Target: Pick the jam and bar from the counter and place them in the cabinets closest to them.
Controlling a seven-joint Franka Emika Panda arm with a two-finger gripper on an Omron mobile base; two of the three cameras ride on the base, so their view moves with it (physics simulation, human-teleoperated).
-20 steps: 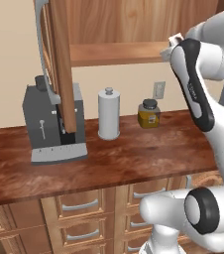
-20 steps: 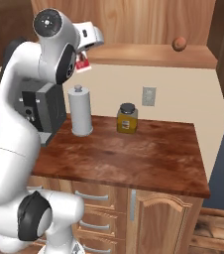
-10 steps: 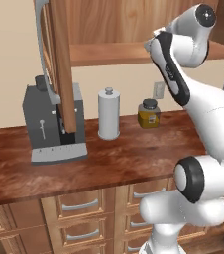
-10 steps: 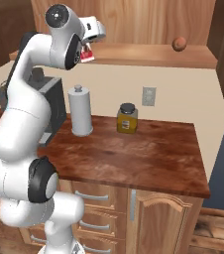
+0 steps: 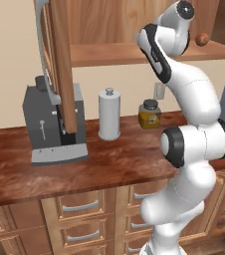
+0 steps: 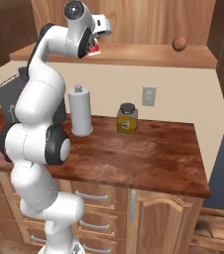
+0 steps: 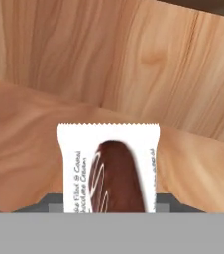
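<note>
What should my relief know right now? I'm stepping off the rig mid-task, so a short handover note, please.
Gripper: raised at the light-brown wood cabinet shelf, shut on the small flat red-and-white bar packet, seen from the hand camera above the shelf plank.
Done: bar lifted off the glossy dark reddish-brown counter.
Left: release the bar on the shelf, then stow the jam; it is the amber jar with black lid on the counter.
Also there: white paper-towel roll, grey coffee machine, small brown ball on the shelf.

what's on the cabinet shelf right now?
A small brown ball sits toward the right end of the cabinet shelf. The gripper holds the bar at the shelf; whether it touches the plank is hidden. Arm covers part of the shelf.
</note>
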